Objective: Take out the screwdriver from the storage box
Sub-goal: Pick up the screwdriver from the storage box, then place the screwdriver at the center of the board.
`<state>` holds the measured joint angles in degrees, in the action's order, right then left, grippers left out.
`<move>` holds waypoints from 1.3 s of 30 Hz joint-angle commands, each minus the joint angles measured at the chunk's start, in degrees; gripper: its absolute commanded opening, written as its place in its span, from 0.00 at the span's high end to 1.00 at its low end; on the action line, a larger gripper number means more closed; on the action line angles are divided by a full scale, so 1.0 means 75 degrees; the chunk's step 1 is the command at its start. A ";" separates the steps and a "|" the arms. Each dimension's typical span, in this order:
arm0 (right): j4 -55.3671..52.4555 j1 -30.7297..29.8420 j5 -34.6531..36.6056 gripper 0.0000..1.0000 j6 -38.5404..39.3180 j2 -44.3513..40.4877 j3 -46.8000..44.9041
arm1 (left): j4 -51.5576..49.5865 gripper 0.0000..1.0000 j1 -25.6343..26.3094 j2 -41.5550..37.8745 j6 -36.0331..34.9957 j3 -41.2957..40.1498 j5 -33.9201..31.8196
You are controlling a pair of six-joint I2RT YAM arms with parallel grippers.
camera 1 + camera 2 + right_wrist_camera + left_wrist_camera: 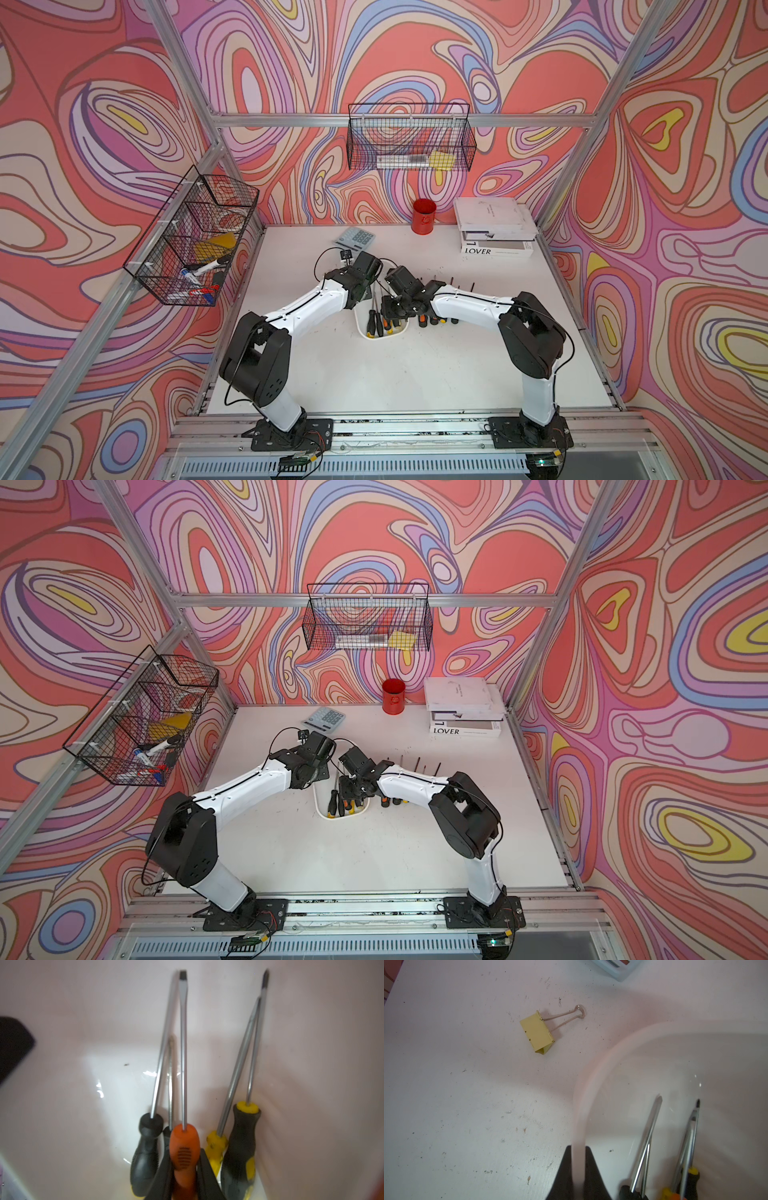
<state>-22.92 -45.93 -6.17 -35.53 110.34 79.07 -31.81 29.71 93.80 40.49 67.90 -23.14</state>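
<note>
While my left gripper (578, 1153) pinches the storage box (591, 1068) rim, my right gripper (184, 1159) clamps the orange screwdriver (182, 1140).
I should lift straight up, slowly, clearing the other screwdrivers (241, 1142).

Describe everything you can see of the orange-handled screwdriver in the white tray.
The orange screwdriver has an orange handle, plastic by its look, with a dark ribbed patch, and a long bare metal shaft ending in a flat blade. It is in the white tray, between a black-handled screwdriver and a yellow-handled screwdriver. The right gripper is closed on its handle, one black finger on each side. Whether it rests on the tray floor or is lifted, I cannot tell.
</note>
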 commanded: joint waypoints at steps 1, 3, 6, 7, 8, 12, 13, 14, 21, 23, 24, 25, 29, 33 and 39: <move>-0.0171 -0.0025 0.0401 1.00 0.0186 -0.0684 0.0056 | -0.0165 1.00 0.0021 -0.0062 0.0026 0.0193 -0.0091; -0.0474 0.0002 0.0598 1.00 0.0300 -0.0861 0.0169 | -0.0168 1.00 0.0014 -0.0050 0.0039 0.0183 -0.0091; -0.0873 0.0171 0.0806 1.00 0.0429 -0.1142 0.0207 | -0.0176 1.00 0.0020 -0.0059 0.0027 0.0191 -0.0113; -0.1006 0.0266 0.0918 1.00 0.0457 -0.1442 0.0186 | -0.0187 1.00 0.0021 -0.0061 0.0017 0.0182 -0.0125; -0.1169 0.0416 0.1034 1.00 0.0498 -0.1612 0.0162 | -0.0188 1.00 0.0016 -0.0061 0.0008 0.0186 -0.0135; -0.1895 0.1165 0.1545 1.00 0.0631 -0.2331 -0.0005 | -0.0170 1.00 0.0013 -0.0061 0.0003 0.0185 -0.0126; -0.2125 0.1360 0.1721 1.00 0.0632 -0.2483 -0.0024 | -0.0153 1.00 0.0019 -0.0051 -0.0005 0.0189 -0.0115; -0.2382 0.1605 0.1904 1.00 0.0649 -0.2632 -0.0050 | -0.0144 1.00 0.0016 -0.0050 -0.0008 0.0199 -0.0103; -0.3813 0.3157 0.3001 1.00 0.0541 -0.2872 -0.0459 | -0.0094 1.00 0.0011 -0.0048 0.0015 0.0213 -0.0012; -0.3858 0.3572 0.2994 1.00 0.0388 -0.2871 -0.0720 | -0.0106 1.00 0.0020 -0.0073 0.0004 0.0194 -0.0021; -0.3831 0.3744 0.2983 1.00 0.0316 -0.2870 -0.0865 | -0.0111 1.00 0.0017 -0.0090 -0.0007 0.0193 -0.0038; -0.3747 0.3861 0.2971 1.00 0.0294 -0.2874 -0.1018 | -0.0130 1.00 0.0019 -0.0105 -0.0008 0.0184 -0.0053; -0.3492 0.4359 0.2796 1.00 0.0315 -0.2592 -0.1518 | -0.0150 1.00 0.0022 -0.0167 -0.0040 0.0158 -0.0069; -0.2989 0.4495 0.2345 1.00 0.0465 -0.2199 -0.1847 | -0.0151 1.00 0.0018 -0.0178 -0.0043 0.0150 -0.0068; -0.2402 0.4518 0.1748 1.00 0.0673 -0.1231 -0.1834 | -0.0170 1.00 0.0011 -0.0154 -0.0034 0.0175 -0.0067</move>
<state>-44.49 -12.29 9.93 -31.77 98.43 65.25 -31.81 29.71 93.80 40.49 67.92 -23.09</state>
